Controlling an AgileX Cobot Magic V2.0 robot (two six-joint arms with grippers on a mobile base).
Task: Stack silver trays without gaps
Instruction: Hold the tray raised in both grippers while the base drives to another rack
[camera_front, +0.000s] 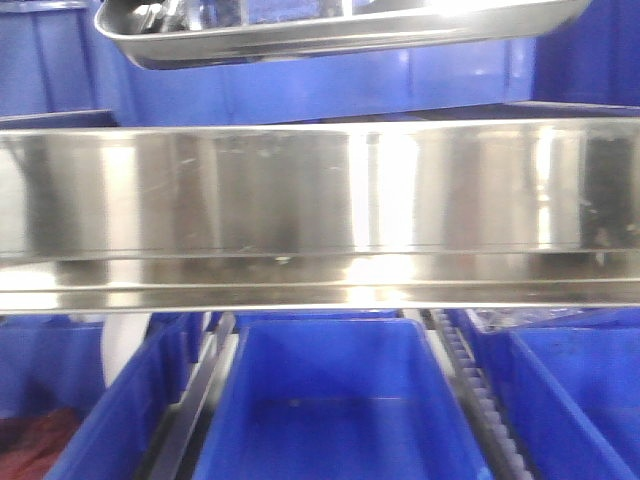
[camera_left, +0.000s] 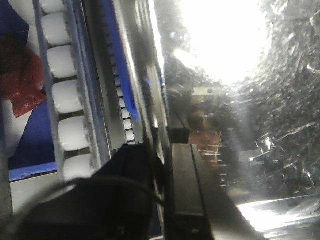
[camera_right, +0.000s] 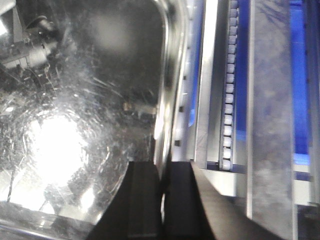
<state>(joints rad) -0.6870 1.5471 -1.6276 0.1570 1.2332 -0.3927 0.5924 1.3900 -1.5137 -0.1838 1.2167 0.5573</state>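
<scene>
A silver tray (camera_front: 330, 35) hangs tilted at the top of the front view, above the shelf rail, its left end lower than the right. My grippers do not show in that view. In the left wrist view my left gripper (camera_left: 165, 150) is shut on the tray's thin rim, with the scratched, glaring tray floor (camera_left: 250, 150) to its right. In the right wrist view my right gripper (camera_right: 161, 167) is shut on the opposite rim, and the tray floor (camera_right: 90, 100) spreads to its left. I see only this one tray.
A long brushed-steel shelf rail (camera_front: 320, 200) crosses the front view below the tray. Blue bins (camera_front: 330, 400) sit under it, and more stand behind. White roller tracks (camera_left: 65, 100) (camera_right: 230, 100) run beside the tray. Something red (camera_left: 20, 75) lies in the left bin.
</scene>
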